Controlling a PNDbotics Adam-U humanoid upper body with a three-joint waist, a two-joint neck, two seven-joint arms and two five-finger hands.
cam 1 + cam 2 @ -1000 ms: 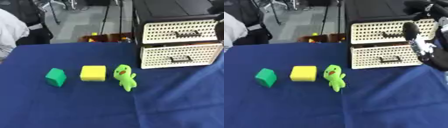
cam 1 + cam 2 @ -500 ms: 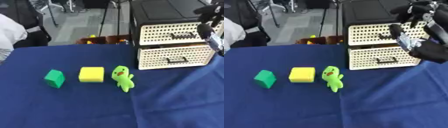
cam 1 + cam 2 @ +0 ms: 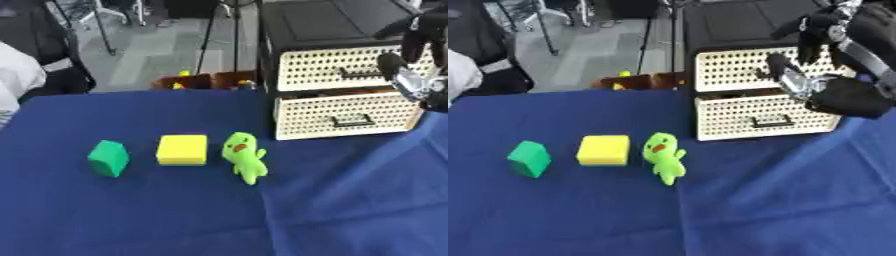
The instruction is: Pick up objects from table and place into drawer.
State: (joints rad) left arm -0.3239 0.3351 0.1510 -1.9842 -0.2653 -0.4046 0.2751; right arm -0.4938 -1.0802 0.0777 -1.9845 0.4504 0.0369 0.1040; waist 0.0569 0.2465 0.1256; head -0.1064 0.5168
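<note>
I have my right hand raised in front of the drawer unit, at the height of the upper drawer. Its fingers look partly curled and hold nothing, though blur keeps me from being sure. The left hand shows in neither view.

Both drawers appear closed, so my guess is one needs pulling out by its handle first.

The three things to stow sit in a row on the blue tabletop, left of the drawers and apart from one another: a green block, a yellow block, and a green plush toy lying nearest the unit.

The blocks look like light foam, easy to pinch across opposite flat sides. The plush should squash under my fingers; I'd take it round the body, not a limb.
</note>
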